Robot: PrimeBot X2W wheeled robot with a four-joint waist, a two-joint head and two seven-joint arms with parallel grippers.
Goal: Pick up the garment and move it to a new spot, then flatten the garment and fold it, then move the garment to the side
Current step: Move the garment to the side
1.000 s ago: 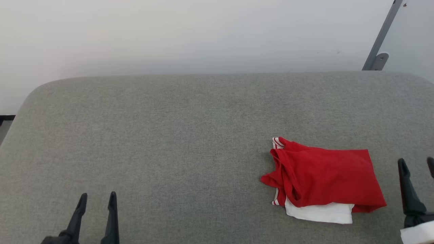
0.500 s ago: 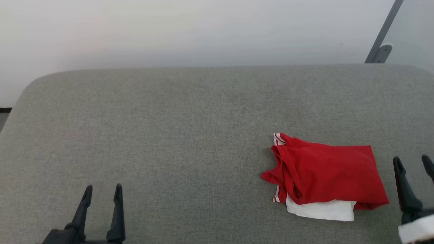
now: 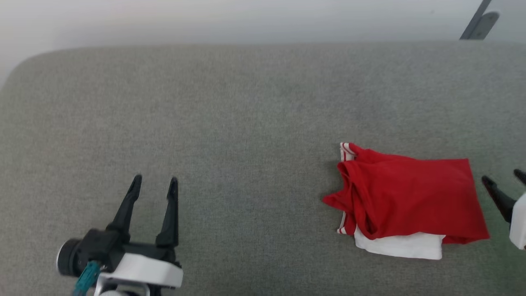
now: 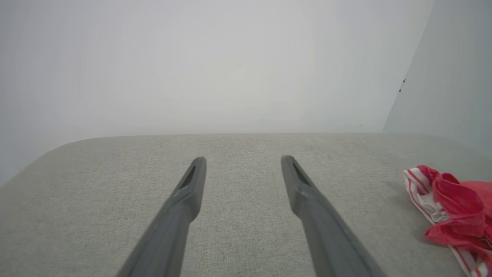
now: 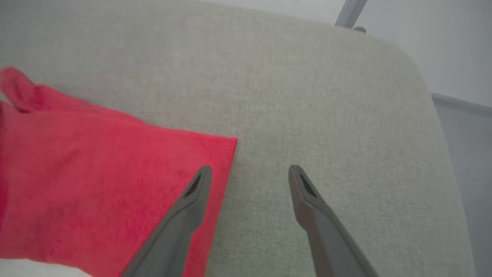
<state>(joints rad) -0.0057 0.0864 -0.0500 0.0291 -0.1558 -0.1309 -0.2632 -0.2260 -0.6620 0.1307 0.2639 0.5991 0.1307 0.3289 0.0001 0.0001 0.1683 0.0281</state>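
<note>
Two pincers and one garment are sharing a grey fabric-covered counter.

Item 1, far left: the left pincer is hovering above bare fabric, well apart from the garment. Its two dark fingers are standing apart with nothing between them and pointing toward the pale wall.

Item 2, right of centre: the garment is lying folded on the counter. The red layer is facing up, a white panel is peeking out along the near edge, and striped trim is showing at the left end.

Item 3, far right: the right pincer is sitting just beside the garment's right edge, fingers spread and gripping nothing. In the right wrist view one finger is overlapping the red corner, and whether it is touching cannot be told.

Item 4, top right: a grey metal bar is slanting up beyond the counter.
</note>
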